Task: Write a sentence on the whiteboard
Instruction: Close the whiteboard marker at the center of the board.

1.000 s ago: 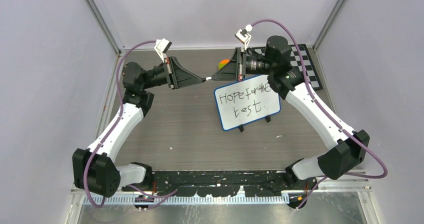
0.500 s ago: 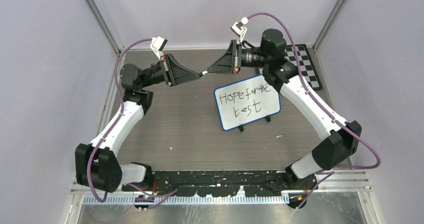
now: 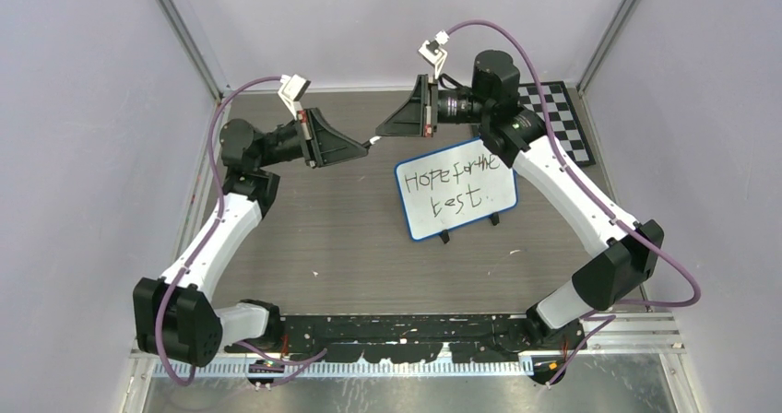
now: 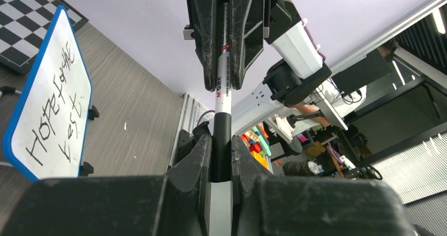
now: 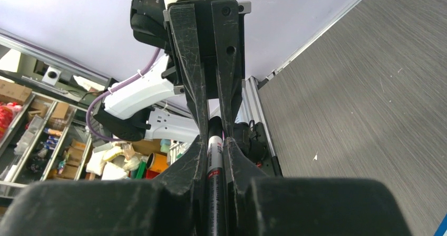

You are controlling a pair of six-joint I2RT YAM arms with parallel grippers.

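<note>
Whiteboard [image 3: 456, 187]: blue-rimmed, propped on small black feet, right of centre on the table [image 3: 350, 238]. It carries the handwritten line "Hope for the best." so the writing looks done.

Checkered board [image 3: 558, 118]: upper right, behind the whiteboard.

Marker [image 4: 222, 88]: held in the air at upper centre of the overhead view, up and to the left of the whiteboard and not touching it. It has a white printed barrel and a black end, and spans from one gripper to the other.

Left gripper [image 3: 362, 146]: closed on the marker's black end. Whether that end is a cap, and whether it is fully seated, cannot be told.

Right gripper [image 3: 383, 135]: closed on the marker's other end, tip to tip with the left.

Hazards, as judged:
- If the two wrists go off-axis, the marker could bend or twist out of one grip.
- If either gripper lets go early, the marker could fall to the table or onto the board and smear the writing.
- The right arm hangs just right of the board, and a low retreat could knock it.
</note>
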